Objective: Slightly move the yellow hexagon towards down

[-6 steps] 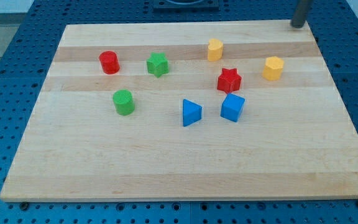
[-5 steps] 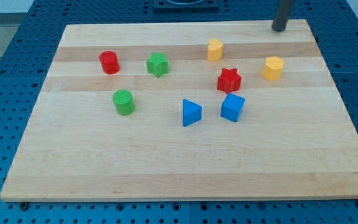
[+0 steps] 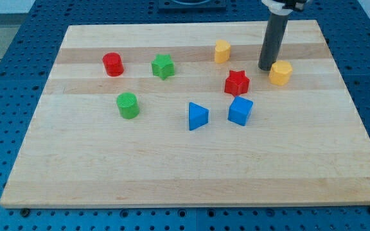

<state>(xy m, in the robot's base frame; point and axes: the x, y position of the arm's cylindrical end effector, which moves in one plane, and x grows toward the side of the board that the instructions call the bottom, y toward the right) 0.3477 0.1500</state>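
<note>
Note that my tip [image 3: 265,68] rests on the wooden board [image 3: 172,167], touching the upper-left side of the yellow hexagon [image 3: 280,72]; it holds nothing. You see the red star [image 3: 236,82] nearby left.

The rod's tip [image 3: 266,68] rests on the counter [image 3: 172,167], touching the yellow hexagon [image 3: 280,73] at its upper-left side. The red star [image 3: 236,82] lies just to the view's left of the tip, the blue cube [image 3: 240,111] below it, and a second yellow block [image 3: 221,51] sits toward the view's top-left.
</note>
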